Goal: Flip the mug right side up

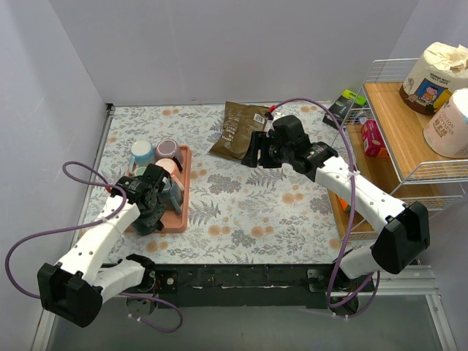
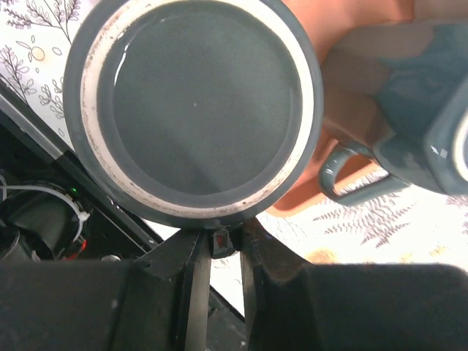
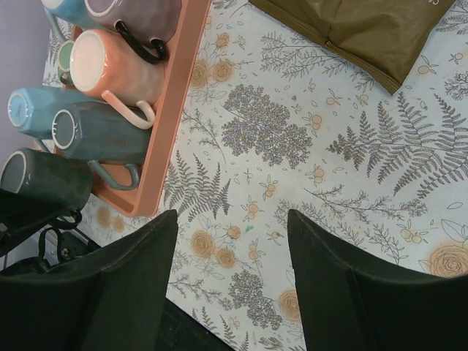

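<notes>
In the left wrist view a dark grey mug [image 2: 194,110] fills the frame, its flat base with a pale ring facing the camera. My left gripper [image 2: 219,241] is shut on a narrow part at the mug's lower edge, apparently its handle. From above, this gripper [image 1: 155,208] and the mug [image 1: 168,196] are at the near end of the salmon tray [image 1: 184,183]. The right wrist view has the same mug [image 3: 45,179] just past the tray's near end [image 3: 131,207]. My right gripper [image 3: 234,227] stands open above the patterned table and holds nothing.
Several other mugs crowd the tray: a grey-blue one [image 2: 409,95], a salmon one [image 3: 110,66] and a light blue one [image 3: 29,110]. A brown bag [image 1: 238,130] lies at the back. A wire shelf [image 1: 409,124] with paper rolls [image 1: 437,77] stands on the right.
</notes>
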Controlling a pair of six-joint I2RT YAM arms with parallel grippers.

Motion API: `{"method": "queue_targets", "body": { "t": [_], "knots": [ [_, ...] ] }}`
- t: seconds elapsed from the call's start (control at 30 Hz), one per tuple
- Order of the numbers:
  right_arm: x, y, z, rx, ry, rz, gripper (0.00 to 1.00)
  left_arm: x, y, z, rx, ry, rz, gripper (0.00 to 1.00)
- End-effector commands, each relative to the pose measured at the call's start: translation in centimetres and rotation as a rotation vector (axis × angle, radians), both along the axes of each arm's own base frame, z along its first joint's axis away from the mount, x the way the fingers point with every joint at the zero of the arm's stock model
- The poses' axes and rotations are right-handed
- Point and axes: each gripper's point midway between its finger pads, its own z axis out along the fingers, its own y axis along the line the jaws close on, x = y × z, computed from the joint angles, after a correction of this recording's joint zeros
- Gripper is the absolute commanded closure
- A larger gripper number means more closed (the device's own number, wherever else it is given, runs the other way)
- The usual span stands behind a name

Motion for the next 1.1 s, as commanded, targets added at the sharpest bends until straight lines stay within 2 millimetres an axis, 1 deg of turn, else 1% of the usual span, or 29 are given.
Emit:
{"method": "queue_targets", "body": {
  "t": [0.0, 0.07, 0.1, 0.17, 0.2, 0.23, 0.3, 0.33, 0.37, 0.4, 0.43, 0.47, 0.5, 0.53, 0.57, 0.6, 0.63, 0.67, 0.7, 0.77, 0.8, 0.83, 0.87, 0.9, 0.97, 1.0, 1.07],
  "knots": [
    [0.7, 0.2, 3.0, 0.044, -0.062, -0.001, 0.31, 0.8, -0.5, 3.9, -0.067, -0.121, 0.057, 1.0],
    [0.5, 0.4, 3.3, 0.053, -0.059, 0.01, 0.3, 1.2, -0.9, 5.0, -0.089, -0.145, 0.056, 1.0],
    [0.4, 0.5, 3.5, 0.058, -0.059, 0.014, 0.3, 1.7, -1.3, 6.5, -0.113, -0.18, 0.052, 1.0],
    [0.3, 0.6, 4.1, 0.077, -0.058, 0.021, 0.28, 2.4, -1.7, 8.2, -0.14, -0.224, 0.04, 1.0],
    [0.2, 0.8, 4.4, 0.086, -0.058, 0.025, 0.27, 3.1, -2.2, 9.9, -0.17, -0.267, 0.036, 1.0],
    [0.1, 0.9, 4.6, 0.098, -0.055, 0.029, 0.26, 3.4, -2.4, 11.0, -0.183, -0.291, 0.028, 1.0],
    [-0.3, 1.7, 5.8, 0.155, -0.051, 0.063, 0.24, 4.2, -2.9, 12.8, -0.208, -0.34, 0.012, 1.0],
    [-0.6, 2.0, 6.2, 0.18, -0.05, 0.085, 0.23, 4.8, -3.3, 14.5, -0.233, -0.386, -0.009, 1.0],
    [-0.8, 2.4, 6.7, 0.208, -0.047, 0.105, 0.23, 5.1, -3.6, 15.3, -0.247, -0.413, -0.018, 1.0],
    [-1.5, 3.2, 7.6, 0.263, -0.036, 0.153, 0.23, 6.0, -4.1, 16.6, -0.271, -0.465, -0.034, 1.0],
    [-1.8, 3.5, 8.0, 0.288, -0.031, 0.175, 0.23, 6.4, -4.6, 17.8, -0.299, -0.506, -0.056, 1.0],
    [-2.0, 3.7, 8.4, 0.311, -0.019, 0.187, 0.24, 6.8, -5.0, 18.8, -0.307, -0.544, -0.096, 1.0],
    [-2.5, 4.2, 9.0, 0.351, -0.001, 0.21, 0.24, 8.1, -5.7, 20.5, -0.336, -0.621, -0.122, 1.0],
    [-2.7, 4.4, 9.3, 0.375, 0.008, 0.221, 0.24, 8.6, -6.3, 21.5, -0.352, -0.662, -0.159, 1.0],
    [-3.4, 4.8, 9.8, 0.405, 0.019, 0.256, 0.24, 9.1, -7.1, 22.4, -0.362, -0.695, -0.236, 1.0],
    [-3.4, 5.1, 10.4, 0.435, 0.009, 0.272, 0.24, 10.3, -7.9, 24.2, -0.388, -0.773, -0.267, 1.0],
    [-3.8, 5.3, 10.8, 0.469, 0.044, 0.265, 0.24, 10.8, -8.4, 25.0, -0.39, -0.806, -0.302, 1.0],
    [-3.8, 5.4, 11.2, 0.491, 0.065, 0.256, 0.24, 11.1, -9.5, 25.9, -0.42, -0.837, -0.367, 1.0],
    [-4.1, 5.4, 11.3, 0.506, 0.115, 0.238, 0.24, 12.2, -10.1, 27.6, -0.409, -0.913, -0.427, 1.0],
    [-4.6, 6.0, 12.6, 0.585, 0.194, 0.228, 0.25, 12.7, -11.3, 29.2, -0.42, -0.989, -0.521, 1.0],
    [-4.9, 6.2, 13.8, 0.63, 0.191, 0.25, 0.25, 13.0, -12.1, 31.1, -0.421, -1.071, -0.59, 1.0],
    [-5.0, 6.3, 14.0, 0.654, 0.205, 0.243, 0.25, 13.0, -12.3, 32.0, -0.422, -1.109, -0.611, 1.0],
    [-5.3, 6.2, 15.0, 0.698, 0.227, 0.23, 0.25, 12.9, -12.8, 32.8, -0.437, -1.14, -0.644, 1.0],
    [-5.1, 6.3, 16.4, 0.741, 0.182, 0.235, 0.25, 12.8, -13.6, 34.4, -0.467, -1.202, -0.687, 1.0],
    [-5.1, 6.3, 17.6, 0.796, 0.183, 0.229, 0.25, 12.5, -14.4, 35.9, -0.507, -1.265, -0.736, 1.0],
    [-5.0, 6.4, 18.5, 0.825, 0.158, 0.237, 0.25, 12.1, -15.4, 37.0, -0.551, -1.312, -0.789, 1.0],
    [-5.1, 6.8, 19.4, 0.863, 0.159, 0.238, 0.23, 11.8, -16.2, 37.6, -0.634, -1.333, -0.795, 1.0]
  ]
}}
